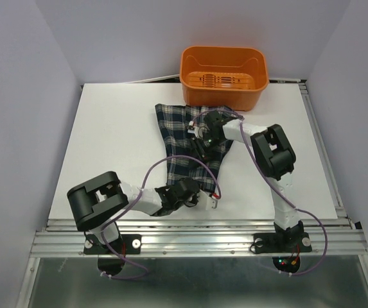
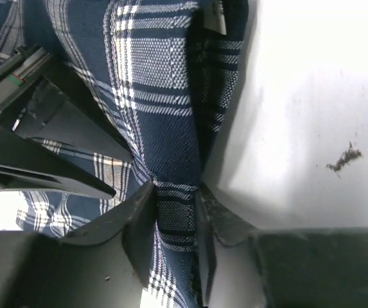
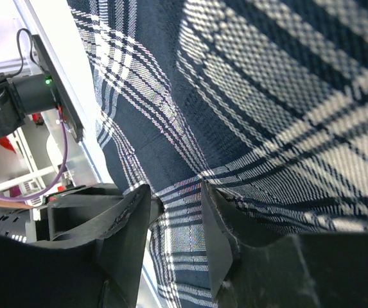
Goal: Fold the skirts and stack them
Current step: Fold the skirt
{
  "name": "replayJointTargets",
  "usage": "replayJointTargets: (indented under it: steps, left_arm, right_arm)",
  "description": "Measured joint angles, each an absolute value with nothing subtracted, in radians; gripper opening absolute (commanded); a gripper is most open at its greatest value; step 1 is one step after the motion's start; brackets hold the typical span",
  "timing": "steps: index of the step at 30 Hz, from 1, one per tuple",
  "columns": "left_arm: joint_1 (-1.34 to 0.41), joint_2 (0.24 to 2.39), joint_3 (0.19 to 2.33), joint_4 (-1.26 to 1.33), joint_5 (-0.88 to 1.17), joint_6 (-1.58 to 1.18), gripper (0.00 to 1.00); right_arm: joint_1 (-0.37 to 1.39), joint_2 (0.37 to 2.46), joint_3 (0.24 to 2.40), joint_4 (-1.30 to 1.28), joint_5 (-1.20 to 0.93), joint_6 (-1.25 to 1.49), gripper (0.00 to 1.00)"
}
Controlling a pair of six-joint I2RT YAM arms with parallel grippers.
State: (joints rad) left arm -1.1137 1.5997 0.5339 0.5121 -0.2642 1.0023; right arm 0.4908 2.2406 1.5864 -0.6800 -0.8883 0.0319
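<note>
We find the white table (image 1: pixel 106 141) bearing a single plaid skirt (image 1: pixel 174 122). It lies spread from just in front of the basket down toward the near edge, broad at the far end and narrowing as it comes toward the arms. We see no folded skirt set aside and no stack anywhere on the table, so we judge the task to be in its early part. This skirt is being folded or arranged, its fold is not finished, and the stacking is all left to do. We cannot tell from these views whether other skirts are waiting.

The orange basket (image 1: pixel 235 95) stands at the far edge of the table, touching or just beyond the skirt's far end. The part of its inside that we can see shows bare plastic and a slotted back wall, with no cloth in it.

The right gripper (image 1: pixel 203 138) sits over the middle of the skirt, and in its wrist view (image 3: pixel 174 192) its fingers are partly open around a raised ridge of plaid. The left gripper (image 1: pixel 196 196) is at the skirt's near, narrow end, and its wrist view (image 2: pixel 174 192) shows the fingers pinching a fold of the cloth between them.

A small speck of fluff (image 2: pixel 343 158) lies on the bare table beside the cloth.
</note>
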Motion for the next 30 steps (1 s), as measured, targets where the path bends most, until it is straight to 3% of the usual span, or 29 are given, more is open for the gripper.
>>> replayJointTargets:
  steps: [3,5,10,18,30]
  left_arm:
    - [-1.118,1.6,0.529,0.513,-0.278,1.013,0.1]
    - [-1.126,1.595,0.529,0.501,-0.284,1.013,0.0]
    - [-1.152,1.554,0.566,0.355,-0.281,0.955,0.0]
    - [-1.201,1.5,0.689,0.029,-0.208,0.784,0.0]
    - [-1.203,1.391,0.897,-0.324,-0.03,0.597,0.0]
  right_arm:
    - [0.492,2.241,1.586,-0.68,-0.889,0.031,0.44]
    - [0.492,2.241,1.587,-0.681,-0.889,0.037,0.52]
    - [0.489,2.241,1.663,-0.725,-0.85,0.063,0.62]
    - [0.344,2.339,2.027,-0.664,-0.842,0.131,0.59]
    - [0.347,2.448,1.782,-0.311,-1.101,0.295,0.55]
